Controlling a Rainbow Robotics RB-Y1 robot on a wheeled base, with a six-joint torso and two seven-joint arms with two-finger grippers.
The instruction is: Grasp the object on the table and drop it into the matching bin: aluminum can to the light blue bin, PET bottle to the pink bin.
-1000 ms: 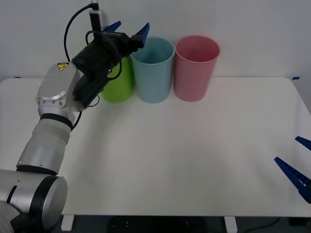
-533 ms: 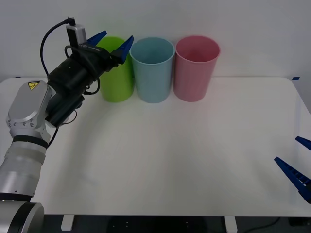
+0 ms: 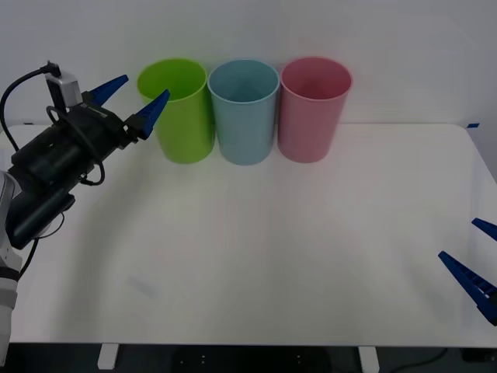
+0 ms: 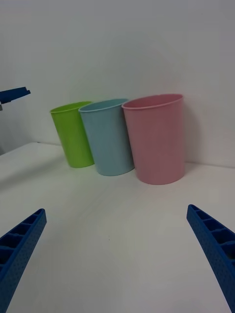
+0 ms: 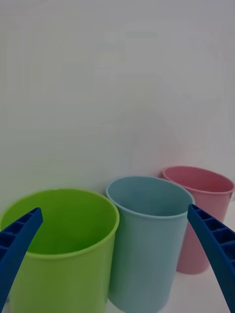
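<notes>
The aluminum can is out of view; whether it lies inside a bin cannot be seen. The light blue bin (image 3: 243, 116) (image 4: 107, 139) (image 5: 149, 234) stands upright at the back of the white table (image 3: 272, 233), with the pink bin (image 3: 313, 113) (image 4: 156, 142) (image 5: 205, 215) to its right. My left gripper (image 3: 138, 91) hangs open and empty in the air just left of the lime green bin (image 3: 182, 116), above rim height. My right gripper (image 3: 458, 238) hangs open and empty in the air at the table's right edge.
The three bins stand close together in a row by the back wall. The lime green bin (image 5: 58, 244) is the nearest to my left gripper. Bare tabletop stretches between the bins and the front edge.
My left arm has swung left and down, from above the light blue bin's rim, past the green bin, to its left side. Its fingers stayed open. The right arm has not moved.
</notes>
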